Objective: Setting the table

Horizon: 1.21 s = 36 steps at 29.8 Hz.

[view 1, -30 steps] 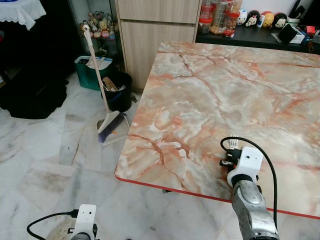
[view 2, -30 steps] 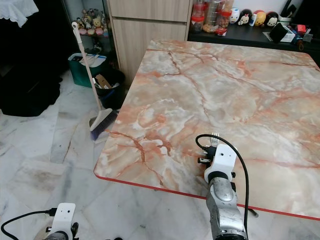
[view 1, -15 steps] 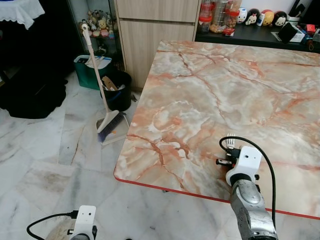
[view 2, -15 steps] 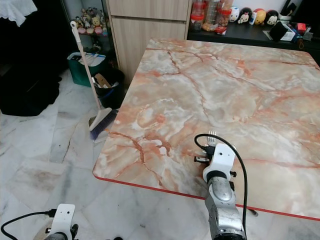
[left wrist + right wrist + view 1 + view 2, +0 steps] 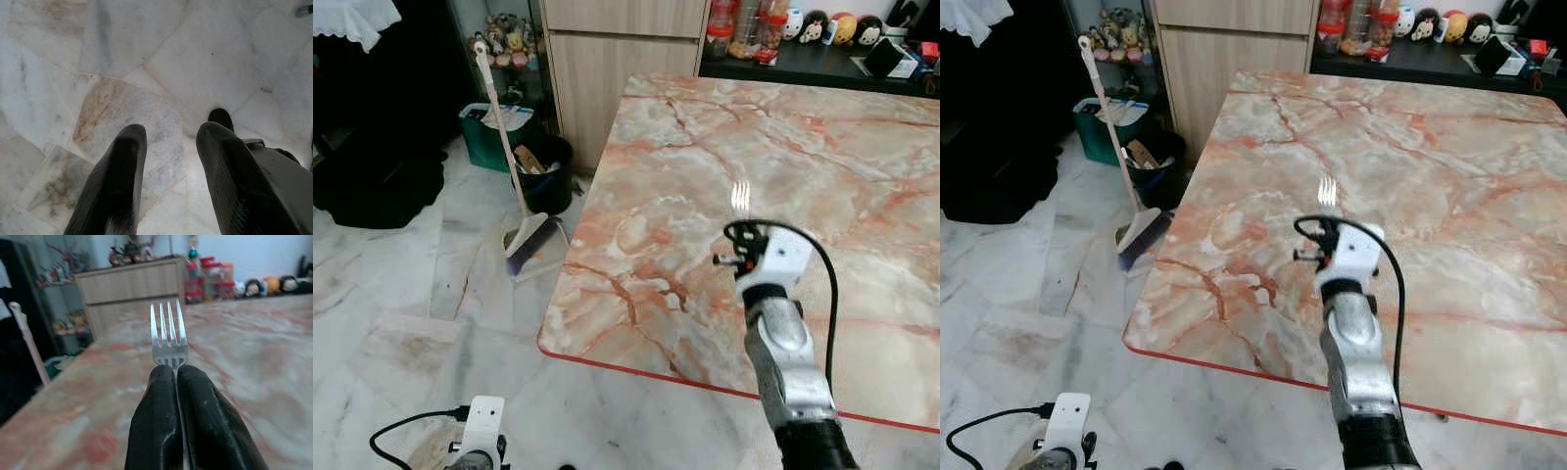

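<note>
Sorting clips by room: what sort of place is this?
Most likely a home dining area: a large marble table, a wooden cabinet beside shelves of figurines, and a broom on the marble floor. The right tool holds a fork.

My right arm (image 5: 785, 362) reaches forward and up. My right gripper (image 5: 176, 374) has its two black fingers (image 5: 156, 426) pressed tight together on a fork (image 5: 168, 335), with the prongs sticking out past the tips. My left arm (image 5: 480, 441) hangs low by my side. My left gripper (image 5: 168, 147) points down, fingers (image 5: 115, 186) apart.
</note>
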{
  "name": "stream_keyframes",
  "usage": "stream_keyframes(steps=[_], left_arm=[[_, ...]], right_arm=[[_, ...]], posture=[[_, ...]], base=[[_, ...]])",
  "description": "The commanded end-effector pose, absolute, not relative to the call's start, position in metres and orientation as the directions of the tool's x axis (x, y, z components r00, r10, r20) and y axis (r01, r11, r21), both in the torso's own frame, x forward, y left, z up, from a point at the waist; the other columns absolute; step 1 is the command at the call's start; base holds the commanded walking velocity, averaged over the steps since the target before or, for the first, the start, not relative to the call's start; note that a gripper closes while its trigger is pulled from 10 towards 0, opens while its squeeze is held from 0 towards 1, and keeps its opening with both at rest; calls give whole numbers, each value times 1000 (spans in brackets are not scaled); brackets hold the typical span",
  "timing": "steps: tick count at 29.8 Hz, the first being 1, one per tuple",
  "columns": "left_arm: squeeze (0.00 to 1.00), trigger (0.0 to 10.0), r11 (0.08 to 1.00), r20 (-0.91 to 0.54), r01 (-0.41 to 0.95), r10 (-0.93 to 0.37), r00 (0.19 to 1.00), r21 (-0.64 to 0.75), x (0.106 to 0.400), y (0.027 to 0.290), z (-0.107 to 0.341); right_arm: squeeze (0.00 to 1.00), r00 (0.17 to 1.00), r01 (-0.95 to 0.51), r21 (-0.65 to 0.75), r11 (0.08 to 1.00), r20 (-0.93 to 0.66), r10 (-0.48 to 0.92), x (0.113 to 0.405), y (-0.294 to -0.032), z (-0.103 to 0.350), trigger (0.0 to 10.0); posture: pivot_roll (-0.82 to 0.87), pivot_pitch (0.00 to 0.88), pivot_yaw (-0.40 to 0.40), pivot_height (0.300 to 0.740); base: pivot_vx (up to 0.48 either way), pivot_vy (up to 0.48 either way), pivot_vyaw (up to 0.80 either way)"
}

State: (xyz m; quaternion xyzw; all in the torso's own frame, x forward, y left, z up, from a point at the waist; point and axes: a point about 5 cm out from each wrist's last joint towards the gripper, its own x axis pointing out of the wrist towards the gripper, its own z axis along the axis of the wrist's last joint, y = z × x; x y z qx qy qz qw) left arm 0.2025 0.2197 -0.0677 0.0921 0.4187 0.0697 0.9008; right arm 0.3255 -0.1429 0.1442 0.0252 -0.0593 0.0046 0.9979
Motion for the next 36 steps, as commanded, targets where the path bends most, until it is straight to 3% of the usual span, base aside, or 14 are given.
stream_keyframes(steps=[1,36], left_arm=[[0,10000,972,-757,-37,204,621,231,199,217,-71],[0,10000,975,-754,-54,201,626,215,197,212,-72]], right_arm=[[0,991,-15,40,999,132,10,325,-143,146,10000],[0,967,-40,20,999,251,34,339,-146,179,10000]], posture=[[-27,111,-7,740],[-29,124,-19,740]], base=[[0,-472,0],[0,-479,0]])
